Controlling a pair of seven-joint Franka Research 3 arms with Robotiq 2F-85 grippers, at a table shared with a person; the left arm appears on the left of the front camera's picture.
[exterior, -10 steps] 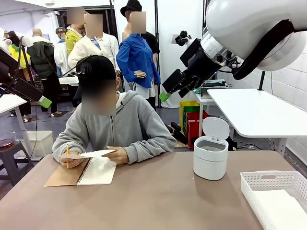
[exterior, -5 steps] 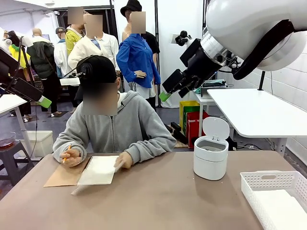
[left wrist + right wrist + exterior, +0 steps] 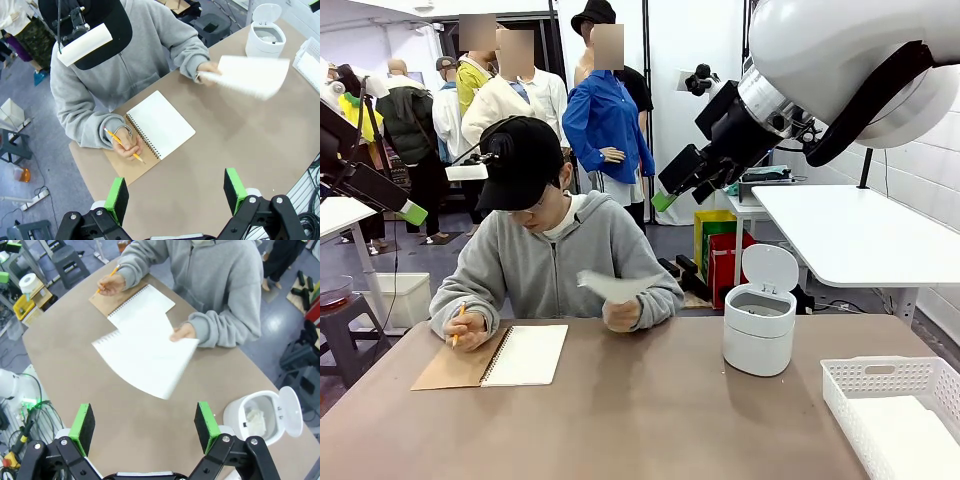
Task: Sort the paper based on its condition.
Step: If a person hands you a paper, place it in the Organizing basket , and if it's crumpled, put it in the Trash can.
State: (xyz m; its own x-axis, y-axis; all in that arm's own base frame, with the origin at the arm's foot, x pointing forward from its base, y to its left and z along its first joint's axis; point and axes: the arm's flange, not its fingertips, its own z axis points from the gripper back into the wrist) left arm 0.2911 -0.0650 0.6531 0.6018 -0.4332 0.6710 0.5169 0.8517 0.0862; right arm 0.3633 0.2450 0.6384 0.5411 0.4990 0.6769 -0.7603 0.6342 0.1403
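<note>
1. Left gripper (image 3: 172, 192) hangs high above the table (image 3: 650, 420) with its green pads spread wide, nothing between them
2. Spiral notebook (image 3: 525, 355) lies open at the table's left; a hand with a pencil (image 3: 460, 325) rests beside it
3. Smooth paper sheet (image 3: 615, 287) is held up in the person's other hand (image 3: 620, 315), off the table
4. Small white bin (image 3: 758, 325), lid up, holds a crumpled wad (image 3: 255, 420)
5. White basket (image 3: 895, 415) sits at far right
6. Right gripper (image 3: 144, 427) is raised, fingers apart, empty

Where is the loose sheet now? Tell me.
The sheet is in the person's hand, held above the table between the notebook and the bin.
</note>
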